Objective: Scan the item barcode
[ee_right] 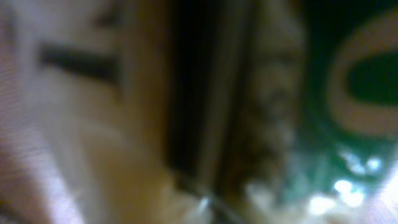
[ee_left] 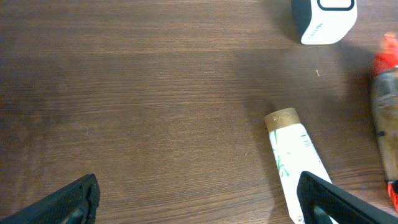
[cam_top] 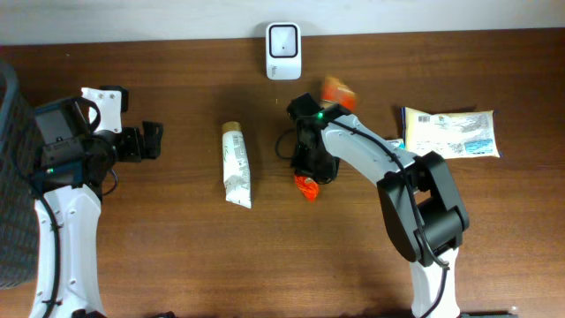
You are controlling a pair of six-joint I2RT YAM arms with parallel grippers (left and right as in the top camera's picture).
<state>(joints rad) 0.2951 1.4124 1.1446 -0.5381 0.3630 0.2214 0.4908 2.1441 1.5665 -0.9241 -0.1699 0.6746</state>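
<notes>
1. Overhead view: on the brown wooden surface (cam_top: 177,256), the white box-shaped barcode scanner (cam_top: 282,50) stands at the far edge, about in the middle.
2. The dark oblong packet with orange ends (cam_top: 306,186) lies tilted near the scanner, a little to its right. One orange end points toward the far edge and the other toward the near side.
3. The right pincer (cam_top: 313,157) is directly over the middle of this packet and hides it. I cannot tell whether it grips the packet or how far it is open.
4. The left pincer (cam_top: 152,141) is at the left side, opened wide and holding nothing, well apart from the packet.
5. Between the arms lies a white plastic tube with a tan cap (cam_top: 236,166). A white and blue flat pouch (cam_top: 450,132) lies at the right, and a dark mesh basket (cam_top: 11,177) is at the left edge.
6. Left wrist view: the two black fingers (ee_left: 74,199) stand in the bottom corners, far from each other, with bare wood between them. The tube lies ahead to the right, the scanner is at the top right, and the packet is at the right edge.
7. Right wrist view: everything is very close and blurred. There is pale material at the left and a green patch with a pale ring (ee_right: 348,81) at the right. The pincer's opening cannot be read here.
</notes>
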